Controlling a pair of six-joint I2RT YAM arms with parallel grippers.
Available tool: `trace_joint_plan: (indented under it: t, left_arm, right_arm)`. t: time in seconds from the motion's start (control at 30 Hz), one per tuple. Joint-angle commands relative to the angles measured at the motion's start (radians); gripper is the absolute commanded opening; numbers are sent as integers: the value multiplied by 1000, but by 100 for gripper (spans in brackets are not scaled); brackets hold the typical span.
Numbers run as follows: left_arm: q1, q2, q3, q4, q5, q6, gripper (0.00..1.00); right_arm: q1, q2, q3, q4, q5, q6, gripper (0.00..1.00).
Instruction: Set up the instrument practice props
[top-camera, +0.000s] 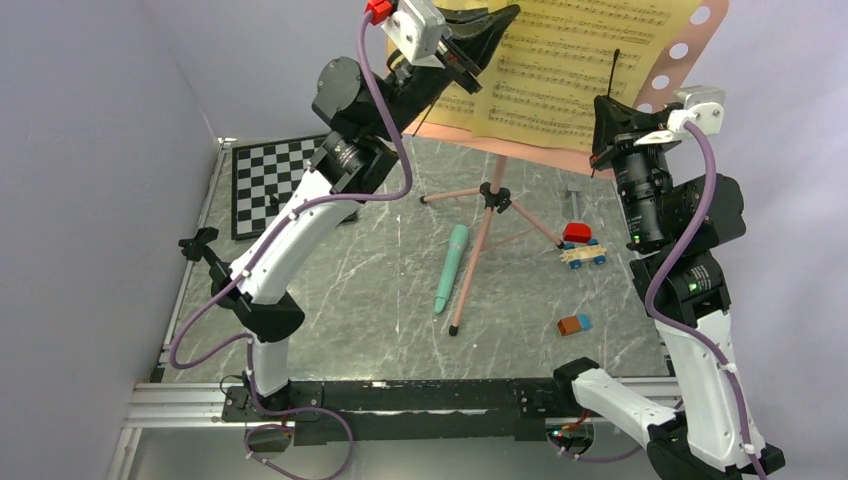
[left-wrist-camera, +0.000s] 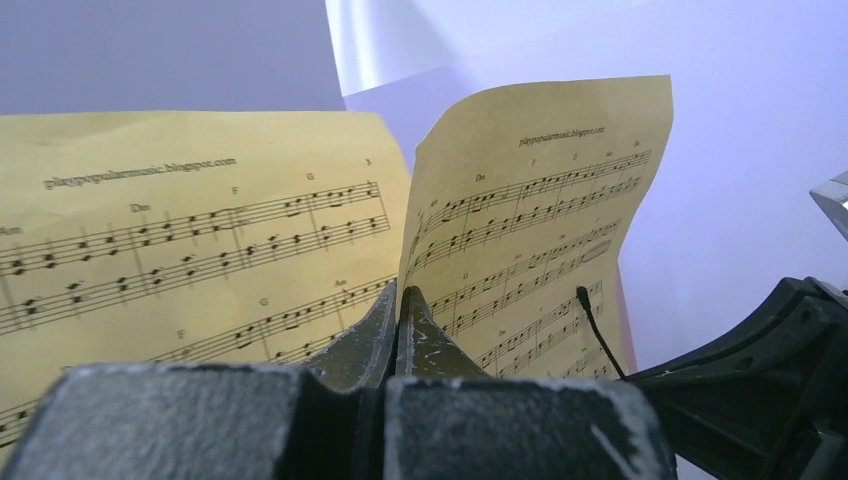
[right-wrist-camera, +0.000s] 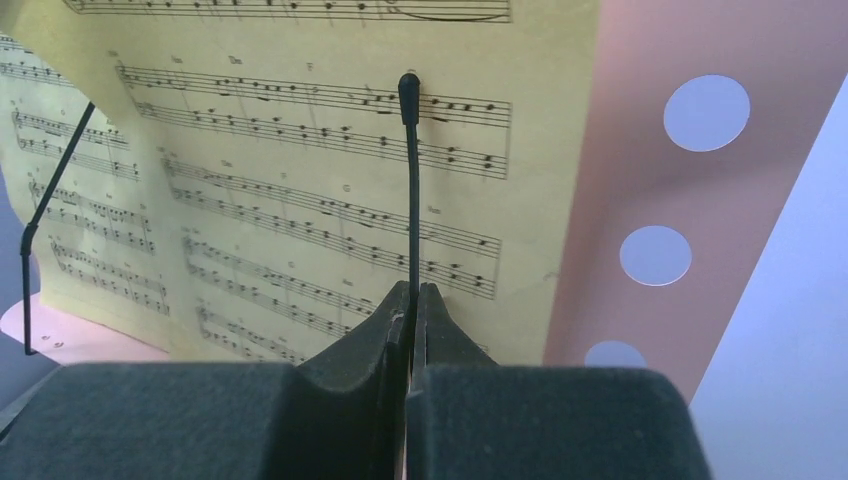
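The pink perforated music stand (top-camera: 683, 52) stands on thin tripod legs (top-camera: 484, 235) at the back of the table. Two yellow sheet-music pages (top-camera: 560, 70) rest on it. My left gripper (top-camera: 510, 15) is raised at the top of the pages. In the left wrist view it (left-wrist-camera: 400, 296) is shut on the curled inner edge of the right page (left-wrist-camera: 540, 220). My right gripper (top-camera: 604, 104) is at the stand's right side. It (right-wrist-camera: 412, 292) is shut on a thin black page-holder wire (right-wrist-camera: 411, 180) lying over the page. The mint-green tube (top-camera: 451, 266) lies flat on the table beside a leg.
A black-and-white chessboard (top-camera: 262, 175) lies at the back left. A red object just behind a small wheeled toy (top-camera: 580, 245) and an orange-and-blue block (top-camera: 574, 324) sit to the right of the tripod. A second black wire (right-wrist-camera: 55, 170) crosses the left page.
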Motion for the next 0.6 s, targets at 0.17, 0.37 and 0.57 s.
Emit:
trace_joint_plan:
  t: [0.17, 0.37, 0.57]
  left_arm:
    - [-46, 56, 57, 82, 30, -7, 0]
    - [-64, 82, 74, 100, 19, -14, 0]
    - [-71, 83, 88, 127, 8, -8, 0]
  right_arm:
    - [4, -56, -52, 5, -91, -1, 1]
    - [4, -74, -64, 5, -101, -3, 1]
    - [4, -77, -78, 11, -113, 4, 1]
